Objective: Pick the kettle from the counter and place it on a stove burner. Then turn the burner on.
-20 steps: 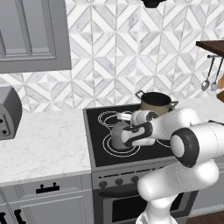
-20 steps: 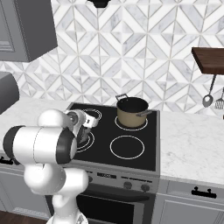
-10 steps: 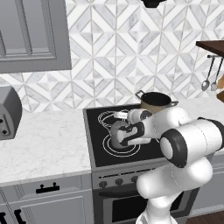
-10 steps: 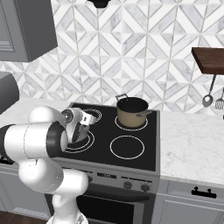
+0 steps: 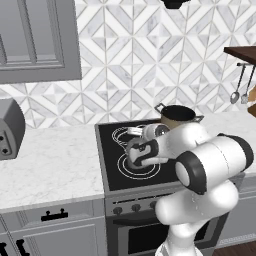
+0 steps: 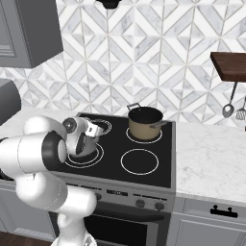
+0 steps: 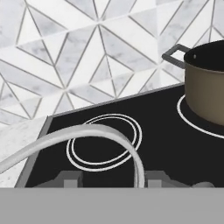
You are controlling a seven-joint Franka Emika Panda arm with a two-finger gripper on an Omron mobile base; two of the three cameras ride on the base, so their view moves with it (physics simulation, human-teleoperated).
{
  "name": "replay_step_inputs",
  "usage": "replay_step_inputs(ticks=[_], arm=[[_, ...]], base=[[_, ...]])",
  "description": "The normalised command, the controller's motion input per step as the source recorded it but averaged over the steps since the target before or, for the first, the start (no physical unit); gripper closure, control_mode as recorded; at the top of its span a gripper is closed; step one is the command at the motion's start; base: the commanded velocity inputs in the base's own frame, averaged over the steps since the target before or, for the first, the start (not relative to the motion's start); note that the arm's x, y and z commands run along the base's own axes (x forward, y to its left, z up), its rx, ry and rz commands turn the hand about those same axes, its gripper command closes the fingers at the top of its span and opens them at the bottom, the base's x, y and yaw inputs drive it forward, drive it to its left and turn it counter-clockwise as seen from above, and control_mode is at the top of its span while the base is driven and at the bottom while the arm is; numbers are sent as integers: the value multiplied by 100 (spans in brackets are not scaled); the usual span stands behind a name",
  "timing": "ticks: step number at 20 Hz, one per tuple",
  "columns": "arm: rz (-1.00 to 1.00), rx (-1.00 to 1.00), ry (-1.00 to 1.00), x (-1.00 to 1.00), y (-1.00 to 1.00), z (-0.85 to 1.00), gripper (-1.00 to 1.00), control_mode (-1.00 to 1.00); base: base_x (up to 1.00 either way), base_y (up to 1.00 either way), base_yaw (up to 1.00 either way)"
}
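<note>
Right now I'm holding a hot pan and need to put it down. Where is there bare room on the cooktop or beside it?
The front right ring, before the tan pot, is bare. So is the counter between toaster and cooktop. The small back left ring is bare too. The front left burner is crowded by the kettle and gripper.

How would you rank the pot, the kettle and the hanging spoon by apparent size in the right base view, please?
1. Pot, clearly the largest.
2. Kettle, smaller, though partly hidden by the arm.
3. Spoon, smallest; it hangs farther back, so its true size is unsure.
</note>
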Motion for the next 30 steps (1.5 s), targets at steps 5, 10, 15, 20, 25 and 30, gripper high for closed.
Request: replay_step_inputs(ticks=[5,10,15,20,25,30], arm=[[0,0,2,-10,-11,0,-100,-100],[0,0,3,-34,-9,0,-100,-100],[0,0,0,-46,-3,-1,-100,-100],[0,0,-1,-12,0,0,-100,-100],[0,0,-3,-10,0,0,-100,-100],[0,-1,-1,-31,0,-4,-100,-100]], base=[[0,0,0],[0,0,0],[0,0,0],[0,0,0],[0,0,0],[0,0,0]])
